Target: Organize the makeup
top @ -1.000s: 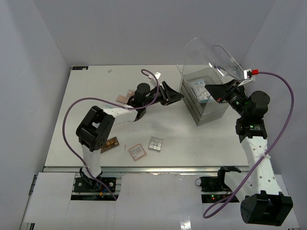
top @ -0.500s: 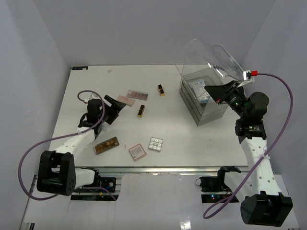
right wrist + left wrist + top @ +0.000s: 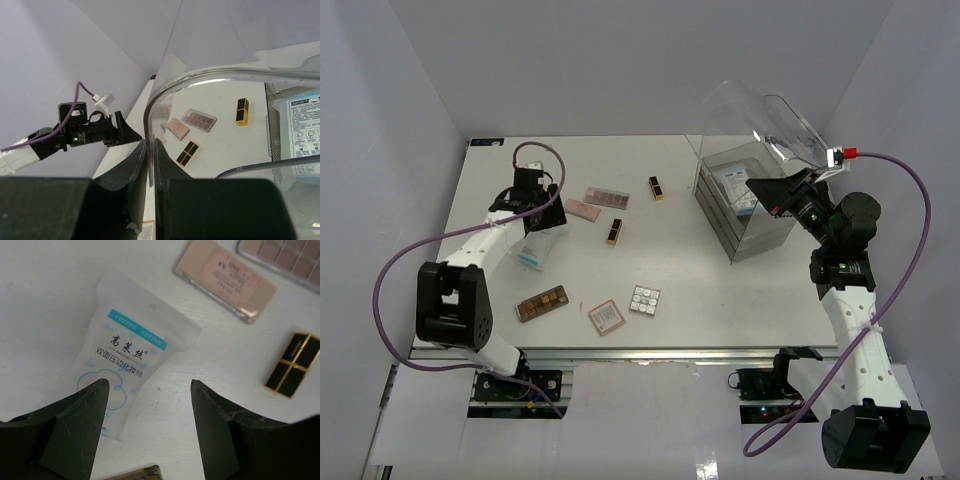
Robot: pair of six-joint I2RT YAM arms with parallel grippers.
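The makeup lies spread over the white table (image 3: 720, 290). A white-blue packet (image 3: 532, 250) (image 3: 125, 360) lies flat at the left, and my left gripper (image 3: 540, 222) (image 3: 147, 390) hovers just above its far end, open and holding nothing. Further right are a pink compact (image 3: 582, 209) (image 3: 225, 279), a pink pan palette (image 3: 607, 196) and two dark-gold pieces (image 3: 656, 188) (image 3: 614, 232). Near the front lie a brown palette (image 3: 542, 304), a pinkish square compact (image 3: 606, 316) and a silvery grid palette (image 3: 644, 299). My right gripper (image 3: 772, 193) (image 3: 151, 150) is shut on the edge of the clear lid (image 3: 210, 76).
The clear plastic box (image 3: 750, 215) stands at the right with its domed lid (image 3: 765, 120) raised; a printed packet (image 3: 305, 130) lies inside. Grey walls close in the table on three sides. My left arm's purple cable (image 3: 410, 260) loops over the left edge.
My left arm has swung from the box across to the table's left. The white-blue packet now lies on the table under its open jaws. The right arm has not moved.
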